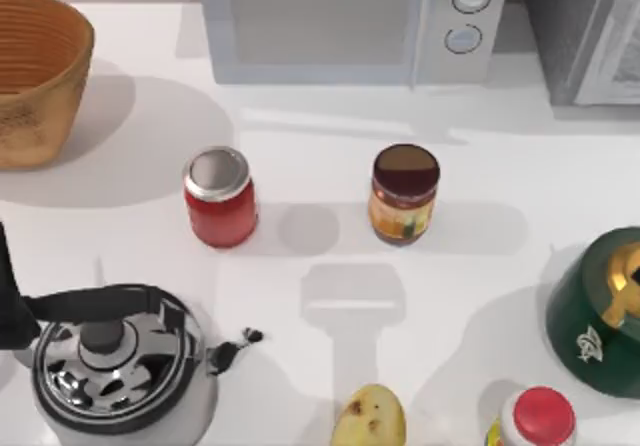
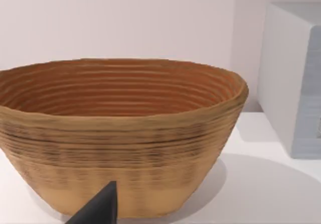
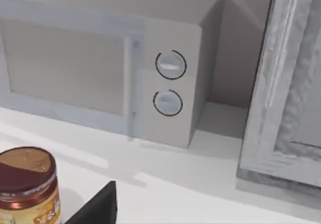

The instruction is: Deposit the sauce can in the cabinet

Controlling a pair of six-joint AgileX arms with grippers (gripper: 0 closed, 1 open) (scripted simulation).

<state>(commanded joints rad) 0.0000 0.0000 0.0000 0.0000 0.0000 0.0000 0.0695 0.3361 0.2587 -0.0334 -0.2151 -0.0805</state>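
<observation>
Nearest you along the table's front edge sit a steel kettle [image 1: 118, 366] at the left, a potato [image 1: 368, 418] at centre, and a red-capped bottle [image 1: 536, 418] with a dark green pot [image 1: 598, 311] at the right. In the left wrist view a dark finger [image 2: 98, 208] of your left gripper points at the woven basket [image 2: 120, 133]; in the right wrist view a finger [image 3: 98, 208] of your right gripper sits near the sauce can [image 3: 29, 186]. You cannot tell how either gripper's fingers stand. The sauce can [image 1: 404, 193] stands upright mid-table, untouched, well apart from the red can [image 1: 219, 197] to its left. At the back stand the white microwave [image 1: 350, 21] and, in the right corner, the cabinet [image 1: 585, 31].
</observation>
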